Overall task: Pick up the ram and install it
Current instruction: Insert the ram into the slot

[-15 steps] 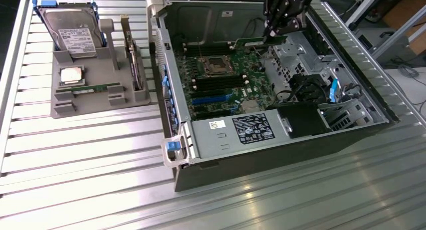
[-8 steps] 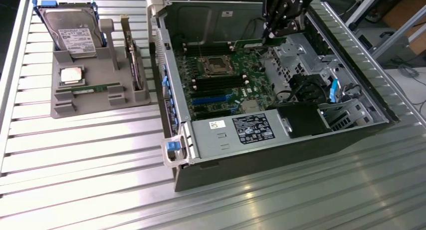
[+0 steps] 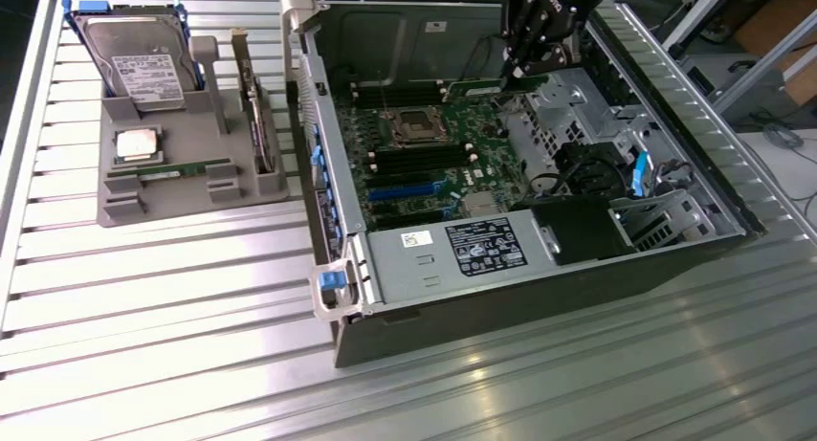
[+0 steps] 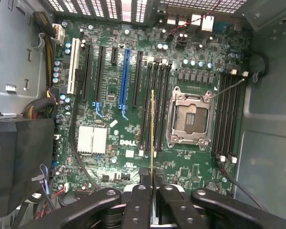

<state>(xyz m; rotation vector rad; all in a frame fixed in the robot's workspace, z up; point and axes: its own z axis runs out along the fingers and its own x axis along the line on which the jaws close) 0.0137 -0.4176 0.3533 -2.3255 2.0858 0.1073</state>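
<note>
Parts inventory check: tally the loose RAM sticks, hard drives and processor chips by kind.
RAM sticks: 2, one RAM stick in the gripper, one spare stick on the grey holder
Hard drive: 1
Processor chip: 1
Total: 4

The ram (image 4: 152, 129) is edge-on in the wrist view, so its chips and label can't be made out, and its near end is hidden between the gripper (image 4: 152, 183) fingers. In the exterior view the arm (image 3: 542, 20) is cut off at the picture's upper edge.
</note>
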